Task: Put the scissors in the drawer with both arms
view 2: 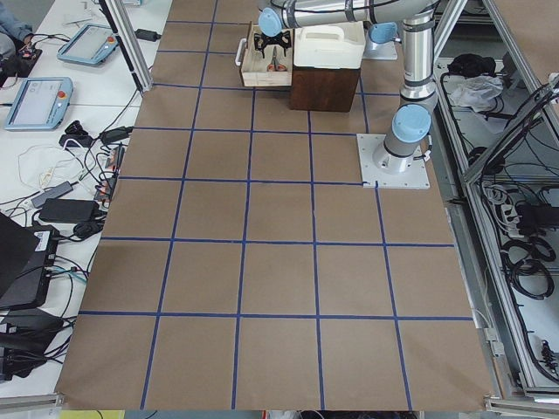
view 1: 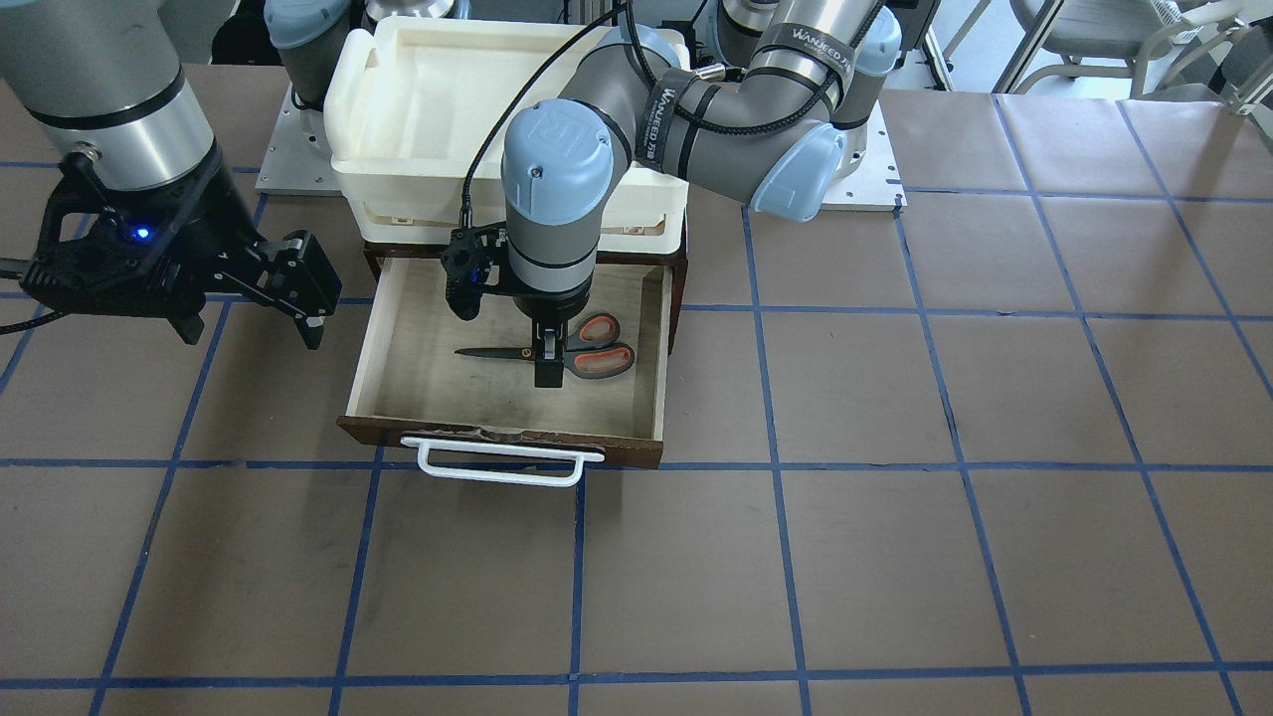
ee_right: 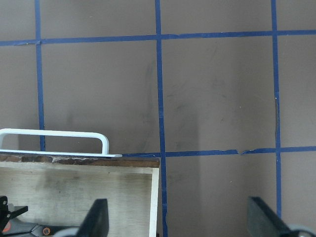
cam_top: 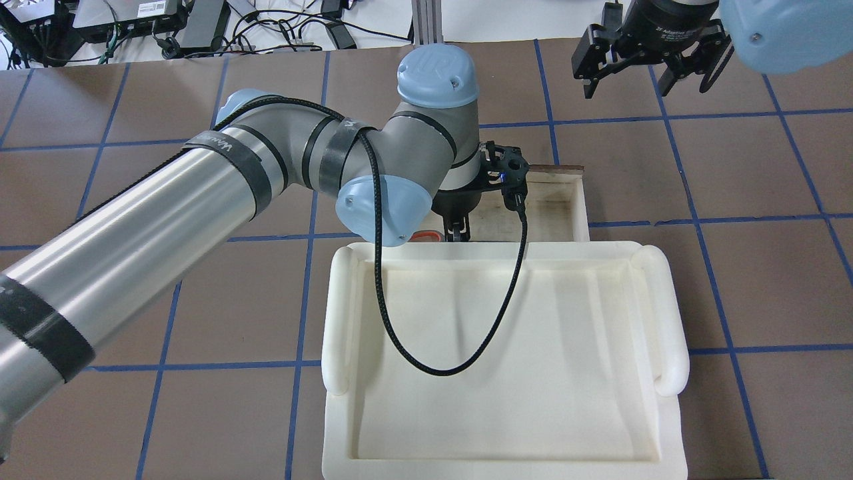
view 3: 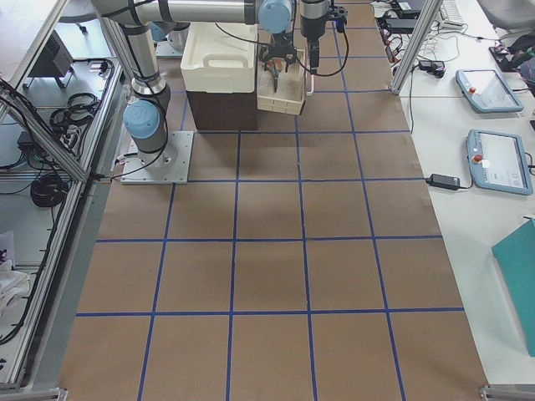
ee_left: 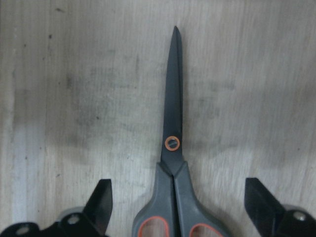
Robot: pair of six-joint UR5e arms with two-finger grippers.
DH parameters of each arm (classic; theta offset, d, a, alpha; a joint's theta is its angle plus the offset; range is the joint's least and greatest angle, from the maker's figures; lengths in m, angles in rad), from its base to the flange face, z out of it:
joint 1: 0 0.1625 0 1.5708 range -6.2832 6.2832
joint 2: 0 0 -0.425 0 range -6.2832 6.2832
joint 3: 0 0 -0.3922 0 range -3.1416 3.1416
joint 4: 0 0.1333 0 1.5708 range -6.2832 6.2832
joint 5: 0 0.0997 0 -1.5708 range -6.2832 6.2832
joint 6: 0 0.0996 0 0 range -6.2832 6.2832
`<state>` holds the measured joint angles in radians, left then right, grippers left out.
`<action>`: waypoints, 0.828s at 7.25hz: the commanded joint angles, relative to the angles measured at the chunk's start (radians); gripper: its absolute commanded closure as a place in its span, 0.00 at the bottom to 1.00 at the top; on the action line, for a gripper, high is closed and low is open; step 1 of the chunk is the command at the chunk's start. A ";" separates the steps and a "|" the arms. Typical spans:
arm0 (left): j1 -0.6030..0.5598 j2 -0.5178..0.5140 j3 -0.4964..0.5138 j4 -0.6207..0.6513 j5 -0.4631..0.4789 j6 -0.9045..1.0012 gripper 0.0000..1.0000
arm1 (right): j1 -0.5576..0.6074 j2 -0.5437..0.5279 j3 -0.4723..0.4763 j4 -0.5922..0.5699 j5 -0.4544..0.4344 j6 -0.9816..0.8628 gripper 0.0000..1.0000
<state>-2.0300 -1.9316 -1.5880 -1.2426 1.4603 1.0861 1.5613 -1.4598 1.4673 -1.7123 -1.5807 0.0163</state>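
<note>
Left jaws spread wide, small grey-handled orange-lined scissors [ee_left: 173,123] lying flat between them in the dark brown wooden drawer [view 1: 428,378], your right jaws also released, near its front corner.

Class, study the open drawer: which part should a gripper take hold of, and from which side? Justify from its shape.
The white bar handle on the front of the drawer, approached from above on the operators' side. The bar stands off the front panel, leaving a gap behind it, so the jaws can close across the bar.
</note>
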 commanded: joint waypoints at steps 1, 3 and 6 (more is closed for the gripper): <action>0.010 0.049 0.016 -0.011 0.009 -0.015 0.04 | 0.000 -0.022 0.004 0.010 -0.002 0.001 0.00; 0.089 0.121 0.020 -0.034 0.096 -0.045 0.05 | 0.000 -0.040 -0.004 0.074 0.004 -0.001 0.00; 0.259 0.231 0.057 -0.141 0.080 -0.155 0.05 | 0.002 -0.076 -0.010 0.161 0.048 -0.007 0.00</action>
<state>-1.8441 -1.7489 -1.5452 -1.3429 1.5430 0.9777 1.5618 -1.5182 1.4583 -1.5855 -1.5395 0.0140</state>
